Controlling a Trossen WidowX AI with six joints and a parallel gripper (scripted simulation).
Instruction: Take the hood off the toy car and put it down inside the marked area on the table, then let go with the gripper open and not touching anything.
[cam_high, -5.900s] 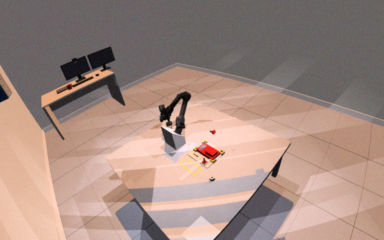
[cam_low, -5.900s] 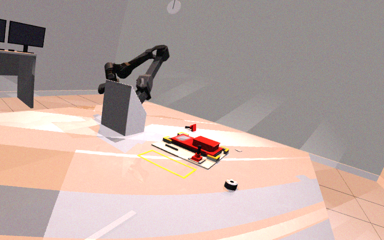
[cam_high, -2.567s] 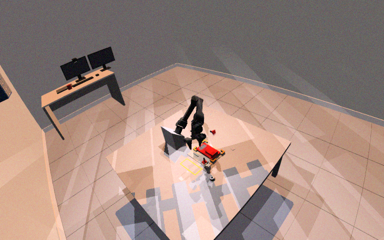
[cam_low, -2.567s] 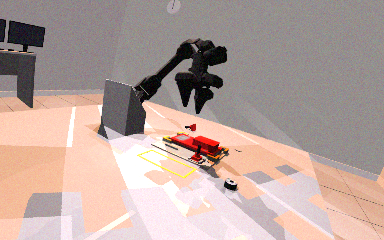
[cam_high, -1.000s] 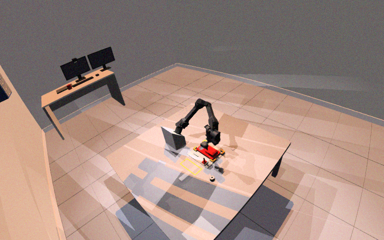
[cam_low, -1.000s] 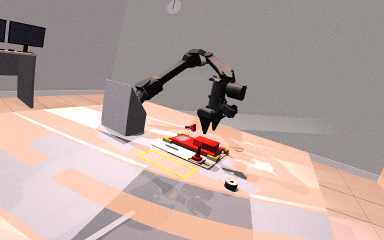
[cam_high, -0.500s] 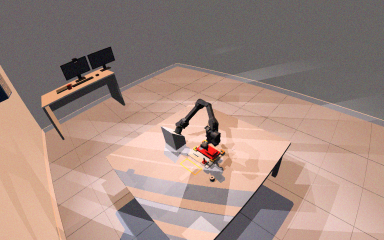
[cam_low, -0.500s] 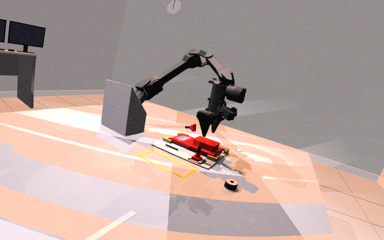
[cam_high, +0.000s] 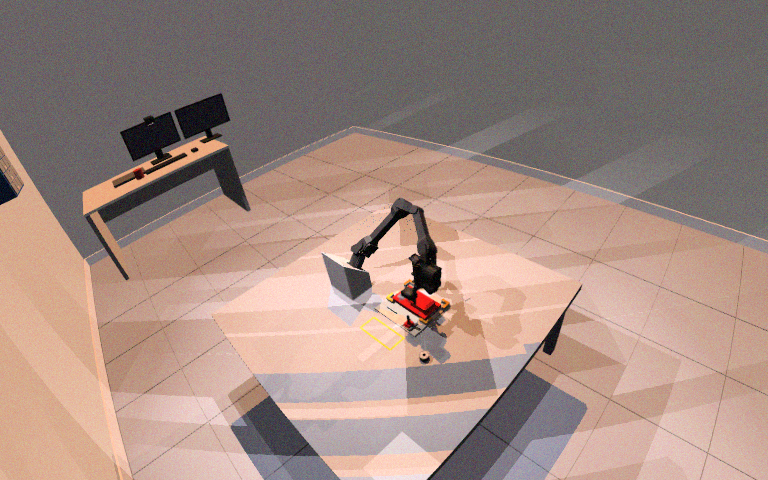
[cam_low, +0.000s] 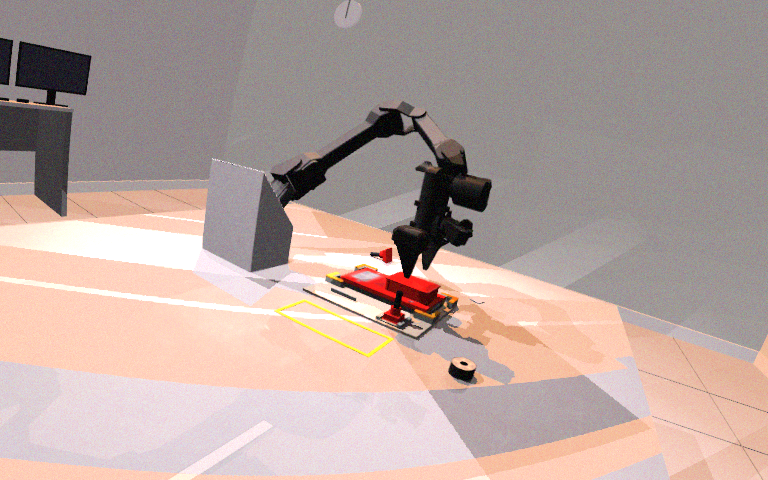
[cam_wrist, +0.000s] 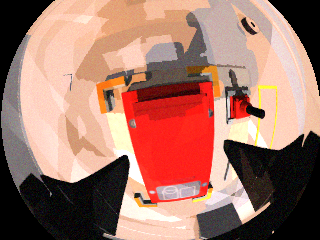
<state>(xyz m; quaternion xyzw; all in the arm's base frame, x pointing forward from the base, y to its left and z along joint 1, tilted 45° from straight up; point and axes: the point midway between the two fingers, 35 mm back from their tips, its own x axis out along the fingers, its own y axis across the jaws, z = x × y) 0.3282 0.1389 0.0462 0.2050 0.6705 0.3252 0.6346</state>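
Observation:
The red toy car top (cam_high: 421, 302) (cam_low: 368, 283) (cam_wrist: 172, 130) lies level between yellow-orange corner brackets, with a raised red block toward one end and a pale grey sticker at the other. Where the hood's edges run is hard to tell. My gripper (cam_low: 416, 272) (cam_wrist: 178, 154) is open and empty, pointing down just above the red top; in the wrist view its fingers stand on either side of it. Whether a fingertip touches it cannot be told. The marked area, a yellow outline (cam_high: 376, 338) (cam_low: 322, 333) (cam_wrist: 267, 87), lies on the table beside the car's board and holds nothing.
A red piece with an upright black handle (cam_high: 408, 322) (cam_low: 393, 315) (cam_wrist: 240, 107) stands on the board between car and outline. Another small red piece (cam_low: 386, 255) is behind the car. A dark ring (cam_high: 424, 356) (cam_low: 462, 370) (cam_wrist: 250, 25) lies nearby. The arm's grey base block (cam_high: 348, 280) (cam_low: 235, 215) stands left.

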